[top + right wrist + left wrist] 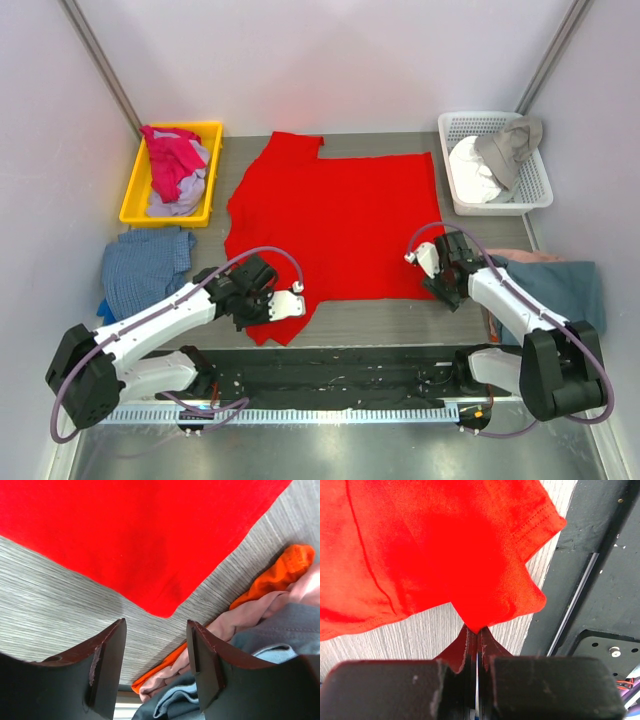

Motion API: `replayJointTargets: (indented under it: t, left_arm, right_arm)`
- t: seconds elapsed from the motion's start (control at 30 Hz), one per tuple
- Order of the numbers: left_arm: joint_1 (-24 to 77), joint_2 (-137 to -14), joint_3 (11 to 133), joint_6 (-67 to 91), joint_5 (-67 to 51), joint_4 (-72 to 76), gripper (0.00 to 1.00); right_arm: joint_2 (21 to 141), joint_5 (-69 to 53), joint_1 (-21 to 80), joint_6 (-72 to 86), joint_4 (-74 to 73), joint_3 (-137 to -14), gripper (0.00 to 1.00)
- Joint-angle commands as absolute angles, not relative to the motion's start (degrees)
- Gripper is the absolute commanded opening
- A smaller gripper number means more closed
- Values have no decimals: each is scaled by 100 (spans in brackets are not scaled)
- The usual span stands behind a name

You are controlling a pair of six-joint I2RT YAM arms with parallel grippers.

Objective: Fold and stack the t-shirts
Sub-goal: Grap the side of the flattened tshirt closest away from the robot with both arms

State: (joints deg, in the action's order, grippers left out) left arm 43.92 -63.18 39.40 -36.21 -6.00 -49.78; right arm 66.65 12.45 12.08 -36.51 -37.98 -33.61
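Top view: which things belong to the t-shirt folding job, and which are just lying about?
Job: red t-shirt, pinched by the left gripper; right gripper, fingers open at its corner; pink and lavender shirts in the yellow bin.
Lying about, seemingly: white basket of white and grey cloth; blue checked cloth; cloth pile at the right edge.

One red t-shirt [335, 215], one yellow bin [214, 165] and one white basket [462, 124]. Two robot arms: left arm [150, 325], right arm [505, 298].
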Motion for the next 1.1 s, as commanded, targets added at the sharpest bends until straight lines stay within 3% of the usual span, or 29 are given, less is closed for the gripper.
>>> replayJointTargets:
  t: [0.0,0.67,0.77,1.0,1.07]
  left_arm:
    - [4430,-6179,3920,-3630,-510,-5027,0]
    - [4421,-5915,3885,-3569,-378,-5133,0]
    - [4430,-5862,3876,-3533,-361,-5150,0]
    - [4421,-5696,3858,-3437,-343,-5133,0]
    - [4421,-5599,3893,-3419,-360,-5176,0]
  right_arm:
    - [6811,1020,994,-3972,-3709,-3357,58]
    - [8111,466,686,-4166,-2989,-3639,46]
    - [8253,405,668,-4166,-2918,-3691,38]
    - [8219,378,668,-4087,-2944,-3630,1]
    - [8069,378,677,-4096,-3093,-3595,1]
